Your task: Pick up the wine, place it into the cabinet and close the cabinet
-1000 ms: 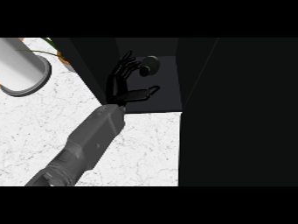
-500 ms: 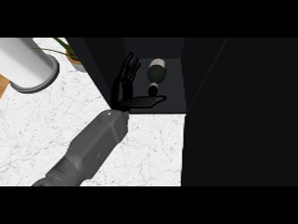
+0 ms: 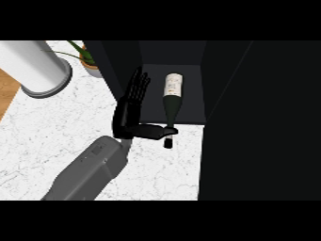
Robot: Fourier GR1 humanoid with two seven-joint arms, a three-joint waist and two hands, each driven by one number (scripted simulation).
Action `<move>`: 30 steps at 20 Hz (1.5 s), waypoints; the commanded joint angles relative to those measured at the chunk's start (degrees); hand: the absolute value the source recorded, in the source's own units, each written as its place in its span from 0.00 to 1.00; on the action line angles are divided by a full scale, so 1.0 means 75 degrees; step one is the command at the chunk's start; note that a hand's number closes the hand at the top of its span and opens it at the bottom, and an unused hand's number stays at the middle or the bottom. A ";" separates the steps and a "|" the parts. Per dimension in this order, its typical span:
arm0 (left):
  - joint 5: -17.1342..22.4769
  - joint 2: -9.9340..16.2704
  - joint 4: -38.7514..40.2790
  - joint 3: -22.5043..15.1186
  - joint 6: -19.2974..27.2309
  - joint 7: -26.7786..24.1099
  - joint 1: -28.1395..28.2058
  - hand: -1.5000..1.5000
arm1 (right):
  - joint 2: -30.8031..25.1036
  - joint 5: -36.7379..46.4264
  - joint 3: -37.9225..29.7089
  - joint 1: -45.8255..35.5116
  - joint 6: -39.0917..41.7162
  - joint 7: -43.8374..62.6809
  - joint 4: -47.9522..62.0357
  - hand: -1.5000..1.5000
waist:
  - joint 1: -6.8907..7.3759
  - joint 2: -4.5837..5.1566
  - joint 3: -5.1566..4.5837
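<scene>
**Wine down in the cabinet, hand opened**

A second earlier my fingers were curled round the bottle at the cabinet mouth. By this moment the wine lay on its side on the cabinet floor, and my left hand stood beside it, fingers straight and pointing into the cabinet, thumb stretched out toward the neck, holding nothing. I judged the placing step done, or very nearly; what remained was to draw the hand clear and swing the door shut.

The bottle's long axis ran front to back, tilted slightly. Its base and pale label pointed deep into the cabinet; its neck pointed out at me, the tip overhanging the marble counter. That overhang might foul the closing door.

My right hand did not show.
</scene>
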 commanded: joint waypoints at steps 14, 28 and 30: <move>-0.1450 0.2219 -0.7588 -0.0884 0.2191 0.1902 0.3791 0.00 | -0.0349 0.0062 0.0362 0.0316 0.0526 0.0163 -0.0446 1.00 | -0.0159 0.0041 0.0007; -0.0880 0.3945 -0.9011 0.1034 0.1246 0.1210 0.6466 0.00 | -0.1199 -0.1464 0.1854 0.0610 0.1715 0.1719 -0.1044 1.00 | -0.0072 0.0066 -0.0010; -0.1038 0.4154 -0.9750 0.1045 0.1443 0.1062 0.7192 0.00 | -0.0913 -0.1224 0.2387 0.0872 0.1467 0.1849 -0.1604 1.00 | -0.0070 0.0033 -0.0005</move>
